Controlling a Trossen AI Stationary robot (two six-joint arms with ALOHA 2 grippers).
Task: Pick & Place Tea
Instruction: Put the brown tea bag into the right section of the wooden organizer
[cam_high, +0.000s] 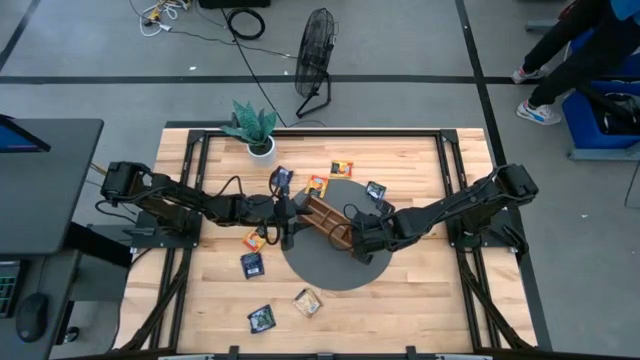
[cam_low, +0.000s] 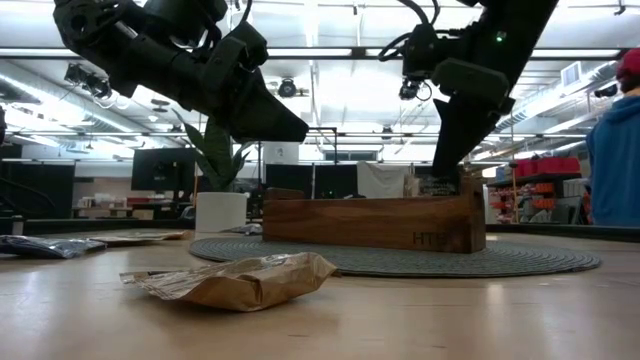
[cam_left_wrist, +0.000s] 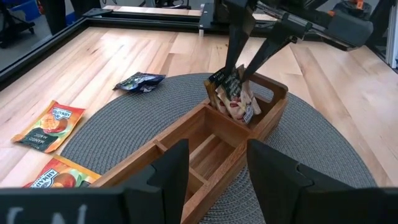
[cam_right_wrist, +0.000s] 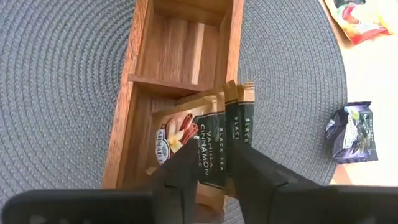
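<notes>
Sachets of tea stand upright together in the end compartment of the wooden tray (cam_right_wrist: 186, 56), and the right gripper (cam_right_wrist: 214, 165) is directly above them, its jaws slightly apart around the top edge of a dark black-tea sachet (cam_right_wrist: 239, 121). Whether the pads press this sachet or have just let it go, I cannot tell. Beside it stands a vanilla cinnamon sachet (cam_right_wrist: 186, 137), leaning on the compartment wall. I think they are put on edge because more of them fit in one compartment this way.

The tray lies diagonally on the round grey mat (cam_high: 325, 270) in the middle of the desk (cam_high: 420, 300). The other compartments seen from the left wrist are empty.

The left gripper (cam_left_wrist: 217, 165) hovers above the opposite end of the tray, jaws apart and holding nothing. It seems to wait there, near the loose tea.

Much tea is not yet collected: two orange mango sachets (cam_left_wrist: 50, 124) lie on the desk beside the mat, a crumpled dark sachet (cam_left_wrist: 140, 81) lies at the mat's edge, a beige sachet (cam_low: 235, 282) lies nearer the front, and more are scattered around.

A potted plant (cam_high: 255, 128) stands at the far edge of the desk, well apart from the work.
</notes>
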